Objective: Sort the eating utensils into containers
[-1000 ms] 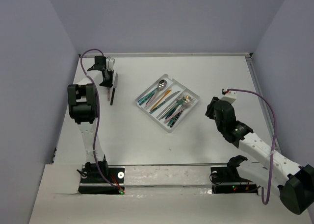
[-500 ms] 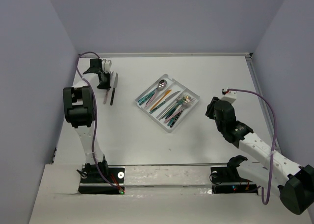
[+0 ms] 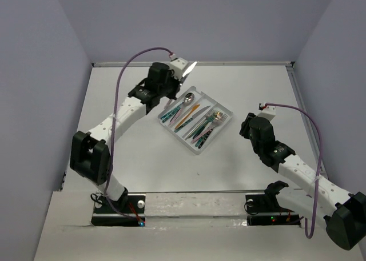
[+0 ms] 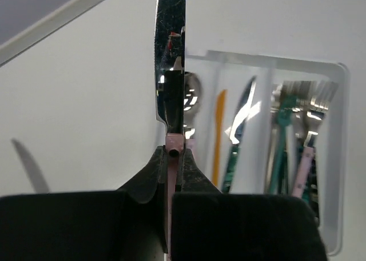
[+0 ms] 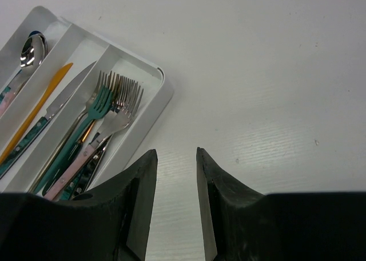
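- Left gripper (image 4: 173,157) pinches a pink-handled knife (image 4: 171,55), blade upward, near the tray's (image 5: 160,89) spoon end.
- Right gripper (image 5: 176,158) holds nothing, its jaws narrowly parted, over the bench (image 5: 274,72) beside the tray.

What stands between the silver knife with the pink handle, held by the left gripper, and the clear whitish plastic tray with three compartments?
Nothing visible does. The left gripper holds the knife in the air near the tray's far corner, and only bare white table shows between them.
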You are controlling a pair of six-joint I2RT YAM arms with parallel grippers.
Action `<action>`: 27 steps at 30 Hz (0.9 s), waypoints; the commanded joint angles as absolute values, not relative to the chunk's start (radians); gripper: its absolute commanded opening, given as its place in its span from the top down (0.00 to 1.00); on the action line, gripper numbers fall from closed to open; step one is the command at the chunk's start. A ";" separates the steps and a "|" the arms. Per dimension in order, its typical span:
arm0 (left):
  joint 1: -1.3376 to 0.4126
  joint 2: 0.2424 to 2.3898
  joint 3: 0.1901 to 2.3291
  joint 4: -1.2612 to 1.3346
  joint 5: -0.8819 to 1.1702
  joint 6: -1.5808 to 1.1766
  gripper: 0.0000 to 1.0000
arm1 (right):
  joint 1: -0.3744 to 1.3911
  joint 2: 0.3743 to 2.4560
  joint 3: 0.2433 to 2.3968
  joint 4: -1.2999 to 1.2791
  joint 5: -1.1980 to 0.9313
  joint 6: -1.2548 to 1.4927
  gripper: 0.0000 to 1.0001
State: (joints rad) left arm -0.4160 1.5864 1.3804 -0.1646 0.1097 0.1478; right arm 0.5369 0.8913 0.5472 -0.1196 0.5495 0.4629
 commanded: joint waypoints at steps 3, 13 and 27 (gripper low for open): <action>-0.655 1.756 1.411 -0.202 0.097 0.140 1.00 | 0.537 0.877 0.572 -0.078 0.571 0.449 0.60; -0.707 1.924 1.502 -0.218 0.083 0.152 1.00 | 0.537 0.871 0.571 -0.078 0.563 0.449 0.60; -0.700 1.920 1.422 -0.196 0.018 0.160 1.00 | 0.537 0.882 0.572 -0.078 0.568 0.446 0.60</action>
State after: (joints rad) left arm -0.7040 1.9617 1.4258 -0.2115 0.0387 0.1493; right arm 0.5369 0.8848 0.5472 -0.1196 0.5495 0.4629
